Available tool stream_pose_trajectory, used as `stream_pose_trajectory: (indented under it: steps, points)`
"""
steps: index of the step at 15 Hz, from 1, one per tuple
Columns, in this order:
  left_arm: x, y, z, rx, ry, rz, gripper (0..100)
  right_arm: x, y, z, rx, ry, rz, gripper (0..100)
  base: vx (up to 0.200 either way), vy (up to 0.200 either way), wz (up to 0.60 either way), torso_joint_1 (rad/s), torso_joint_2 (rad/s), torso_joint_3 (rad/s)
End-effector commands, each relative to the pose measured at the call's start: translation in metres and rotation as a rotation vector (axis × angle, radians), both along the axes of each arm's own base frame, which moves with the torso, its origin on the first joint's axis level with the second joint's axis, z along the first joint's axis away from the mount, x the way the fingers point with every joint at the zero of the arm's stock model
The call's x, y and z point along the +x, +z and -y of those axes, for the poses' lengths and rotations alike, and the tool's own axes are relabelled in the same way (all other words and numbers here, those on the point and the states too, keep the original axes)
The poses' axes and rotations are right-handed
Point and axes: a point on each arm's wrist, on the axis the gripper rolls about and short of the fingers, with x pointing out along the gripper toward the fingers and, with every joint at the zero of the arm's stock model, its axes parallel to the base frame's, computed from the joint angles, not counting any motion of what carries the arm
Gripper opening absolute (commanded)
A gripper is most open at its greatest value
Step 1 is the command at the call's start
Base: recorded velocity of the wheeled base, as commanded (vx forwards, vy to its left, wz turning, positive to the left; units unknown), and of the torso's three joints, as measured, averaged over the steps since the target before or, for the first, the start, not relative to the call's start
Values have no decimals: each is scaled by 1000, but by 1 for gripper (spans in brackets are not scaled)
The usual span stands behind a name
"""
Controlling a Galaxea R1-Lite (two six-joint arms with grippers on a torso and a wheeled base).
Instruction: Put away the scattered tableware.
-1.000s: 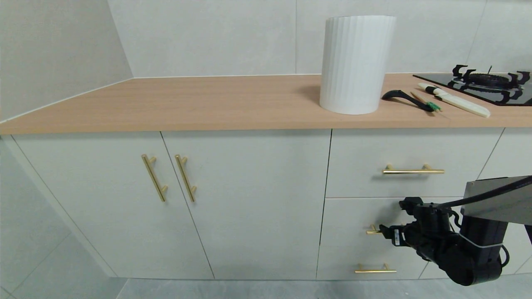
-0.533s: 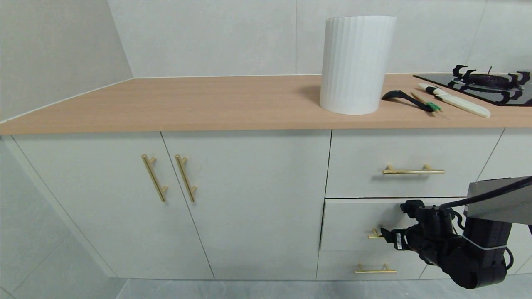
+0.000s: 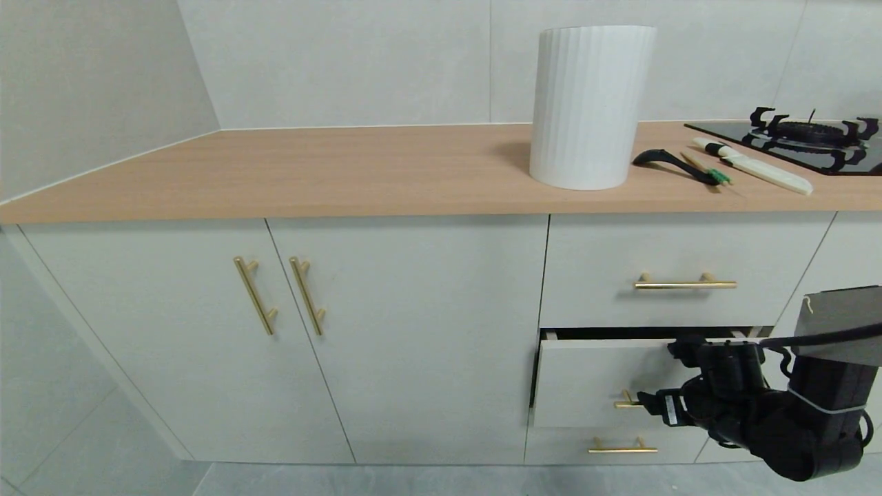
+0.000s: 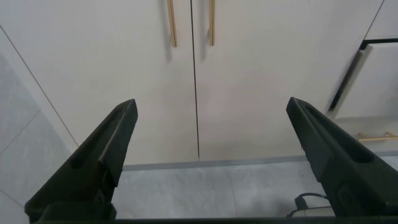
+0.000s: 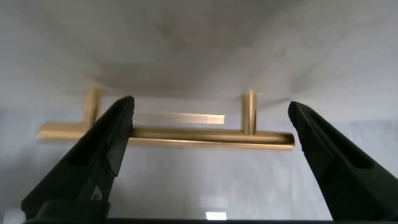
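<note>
Showing right gripper (image 3: 648,399) at the brass handle (image 5: 186,134) of the middle drawer (image 3: 586,379), which stands partly pulled out; fingers spread wide, bar crossing the gap, nothing clamped. Left gripper (image 4: 211,104) equally wide and empty, facing cabinet doors (image 4: 249,81). Black spoon (image 3: 665,160), chopsticks (image 3: 706,167) and white knife (image 3: 758,171) lying on the countertop (image 3: 344,165), between ribbed white container (image 3: 586,103) and hob (image 3: 813,138).

Cannot tell what lies inside the middle drawer (image 3: 592,382), dark behind its front. Mostly covered by the right gripper (image 3: 644,399): its gold handle (image 3: 624,401). Far above that drawer, cut by the edge: hob (image 3: 813,138); too small to name: green-tipped sticks (image 3: 713,172)
</note>
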Motion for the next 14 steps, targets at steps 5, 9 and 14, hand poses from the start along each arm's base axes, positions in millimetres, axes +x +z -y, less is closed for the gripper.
stream_pose_trajectory:
  steps: [5,9,14]
  points:
    - [0,0,0,0,0,-2,100,-63,142,-18,61,150,168,100,0,0,0,0,0,0]
    - [0,0,0,0,0,-2,100,-60,145,-23,67,157,190,100,0,0,0,0,0,0]
    - [0,0,0,0,0,0,100,-23,99,-29,38,42,226,100,0,0,0,0,0,0]
